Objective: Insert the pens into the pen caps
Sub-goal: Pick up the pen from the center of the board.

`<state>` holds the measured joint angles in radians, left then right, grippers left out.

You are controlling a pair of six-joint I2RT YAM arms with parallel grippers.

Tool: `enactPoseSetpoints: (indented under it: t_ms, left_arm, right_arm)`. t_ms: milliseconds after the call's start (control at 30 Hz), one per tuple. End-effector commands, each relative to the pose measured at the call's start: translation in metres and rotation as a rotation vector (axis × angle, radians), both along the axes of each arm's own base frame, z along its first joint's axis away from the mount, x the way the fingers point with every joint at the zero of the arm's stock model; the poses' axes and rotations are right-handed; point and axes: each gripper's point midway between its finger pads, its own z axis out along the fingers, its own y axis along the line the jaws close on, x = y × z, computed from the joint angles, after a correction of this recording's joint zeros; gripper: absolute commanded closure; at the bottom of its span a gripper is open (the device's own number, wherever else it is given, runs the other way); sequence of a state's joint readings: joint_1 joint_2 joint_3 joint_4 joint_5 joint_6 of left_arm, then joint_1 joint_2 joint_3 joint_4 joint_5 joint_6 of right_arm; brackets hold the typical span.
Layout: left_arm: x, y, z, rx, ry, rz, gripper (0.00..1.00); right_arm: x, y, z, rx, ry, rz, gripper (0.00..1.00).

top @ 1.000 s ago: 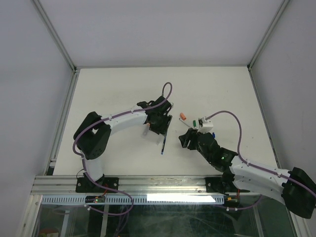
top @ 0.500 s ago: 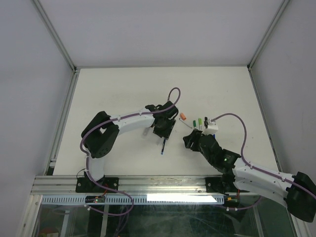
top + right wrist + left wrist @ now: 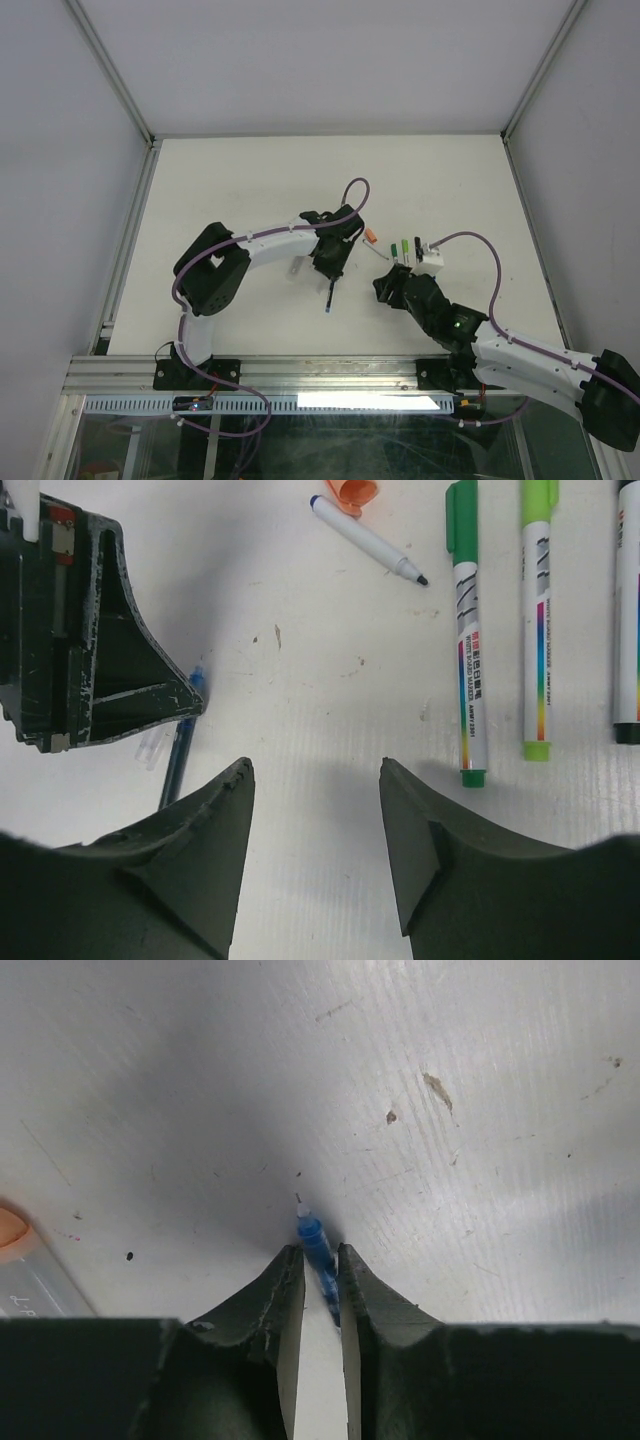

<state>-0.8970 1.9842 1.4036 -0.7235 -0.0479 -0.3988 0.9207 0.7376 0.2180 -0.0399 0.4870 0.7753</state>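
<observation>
Straddling the blue pen (image 3: 314,1238) flat on the table (image 3: 450,1160), left gripper (image 3: 320,1252) sets its jaws narrow either side; clamped or not, cannot tell. Right gripper (image 3: 315,770) hovers, jaws spread, empty. Beyond: orange cap (image 3: 352,490), uncapped white pen (image 3: 365,540), dark green pen (image 3: 466,630) and light green pen (image 3: 535,630) side by side.

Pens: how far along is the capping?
Done: dark green pen and light green pen lie capped. Hands: left hand straddles the blue pen; right hand open, empty. Left: blue pen, plus the white pen with bare tip beside the orange cap.
</observation>
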Motion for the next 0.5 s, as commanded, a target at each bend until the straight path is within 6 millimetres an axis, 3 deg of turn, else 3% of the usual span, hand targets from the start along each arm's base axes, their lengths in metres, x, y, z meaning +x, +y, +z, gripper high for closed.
enactPoseSetpoints:
  t_ms: [0,233,467]
  left_arm:
    - [0.007,-0.013,0.006,-0.026,-0.031,-0.023,0.84]
    - [0.008,-0.018,0.015,-0.063,-0.039,-0.015,0.97]
    - [0.012,-0.046,0.053,-0.214,-0.049,-0.019,0.97]
  right_arm:
    - [0.006,-0.002,0.010,0.035,-0.027,-0.044,0.45]
    - [0.003,0.002,0.014,0.058,-0.021,-0.029,0.45]
    - [0.000,0.023,0.018,0.197,0.048,-0.023,0.42]
